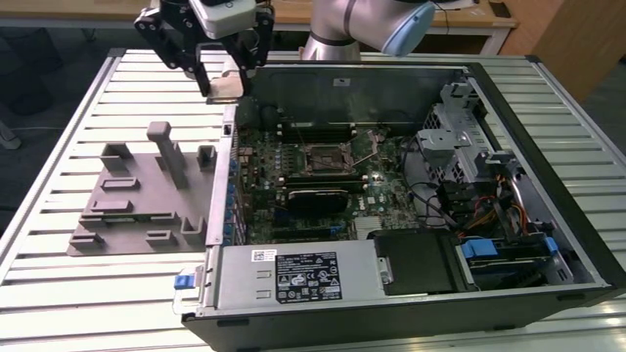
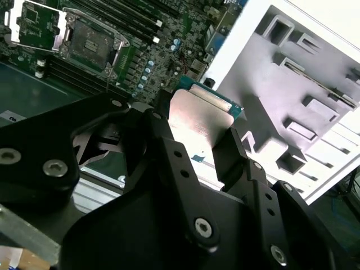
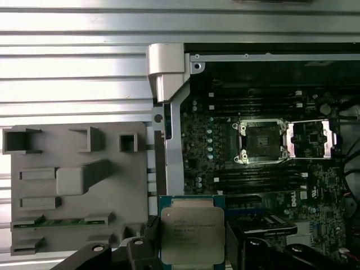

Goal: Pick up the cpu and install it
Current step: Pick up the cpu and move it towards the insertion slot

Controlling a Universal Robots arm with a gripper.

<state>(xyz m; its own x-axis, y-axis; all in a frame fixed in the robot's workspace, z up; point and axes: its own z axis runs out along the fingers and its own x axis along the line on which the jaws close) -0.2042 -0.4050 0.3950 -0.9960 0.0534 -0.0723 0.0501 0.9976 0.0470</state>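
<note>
Holding the cpu (image 3: 192,235) by two opposite edges, the tool (image 1: 226,82) is closed on it. It hangs in the air over the edge of the computer case (image 1: 411,312), between the grey holder (image 1: 146,191) on the desk (image 1: 59,293) and the motherboard (image 1: 259,150). I judge the step in hand is carrying it toward the open socket (image 3: 264,142). For this I would hold it level and not squeeze more. Its metal top faces the first wrist view, and its sides look parallel to the socket frame. It is nearly square, so it has no real long axis.
</note>
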